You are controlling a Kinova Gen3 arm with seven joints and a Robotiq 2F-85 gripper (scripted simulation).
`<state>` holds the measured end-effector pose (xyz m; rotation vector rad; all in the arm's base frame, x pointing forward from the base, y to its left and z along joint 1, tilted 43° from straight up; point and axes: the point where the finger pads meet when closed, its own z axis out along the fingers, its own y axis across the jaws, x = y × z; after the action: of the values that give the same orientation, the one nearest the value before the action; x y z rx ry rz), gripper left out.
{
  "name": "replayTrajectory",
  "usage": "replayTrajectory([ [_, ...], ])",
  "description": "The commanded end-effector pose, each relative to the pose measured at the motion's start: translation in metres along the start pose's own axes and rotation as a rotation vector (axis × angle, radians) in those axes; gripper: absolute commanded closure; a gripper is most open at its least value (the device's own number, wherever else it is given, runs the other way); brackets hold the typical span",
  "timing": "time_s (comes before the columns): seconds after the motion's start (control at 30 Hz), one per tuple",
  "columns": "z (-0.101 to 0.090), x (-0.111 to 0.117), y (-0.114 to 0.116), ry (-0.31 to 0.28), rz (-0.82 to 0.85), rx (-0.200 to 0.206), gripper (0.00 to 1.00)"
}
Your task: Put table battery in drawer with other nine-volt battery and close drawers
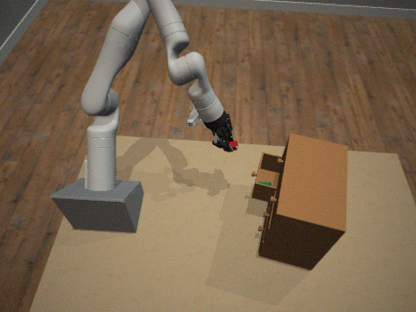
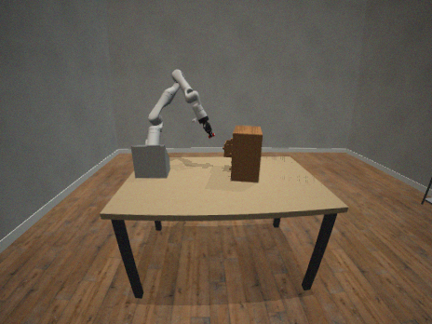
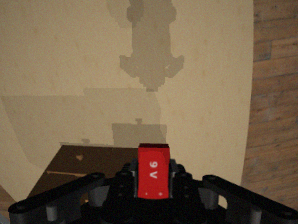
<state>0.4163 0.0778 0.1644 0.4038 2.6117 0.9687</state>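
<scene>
My gripper [image 1: 229, 147] [image 2: 210, 136] [image 3: 153, 168] is shut on the red nine-volt battery [image 1: 234, 144] [image 2: 212, 135] [image 3: 153, 165], whose "9 V" face shows in the wrist view. It is tilted and in the air, above and to the left of the chest's open drawer in the top view. The wooden chest [image 1: 314, 179] [image 2: 247, 155] stands upright. One upper drawer [image 1: 270, 175] [image 2: 227, 149] is pulled partly out and looks level. A green thing [image 1: 264, 183] lies in it; no battery can be made out there. The insides of the other drawers are hidden.
Several small knobs stick out of the chest's front, such as a low knob [image 1: 261, 229]. The grey robot base [image 1: 99, 203] [image 2: 151, 162] stands at the table's left. The far edge of the table [image 1: 179, 215] [image 2: 186, 195] runs behind the gripper and chest.
</scene>
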Motion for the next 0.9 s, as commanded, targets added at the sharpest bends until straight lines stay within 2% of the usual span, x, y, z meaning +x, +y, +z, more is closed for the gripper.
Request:
replayTrajectory([
  [0.0,-0.0051,0.0064,-0.0002,-0.046,0.005,0.002,0.77],
  [0.1,-0.0046,0.0066,0.0008,-0.059,0.005,-0.001,0.77],
  [0.57,-0.0029,0.0091,0.0022,-0.218,0.001,-0.007,0.77],
  [0.87,-0.0031,0.0082,0.0014,-0.267,-0.007,-0.003,0.77],
])
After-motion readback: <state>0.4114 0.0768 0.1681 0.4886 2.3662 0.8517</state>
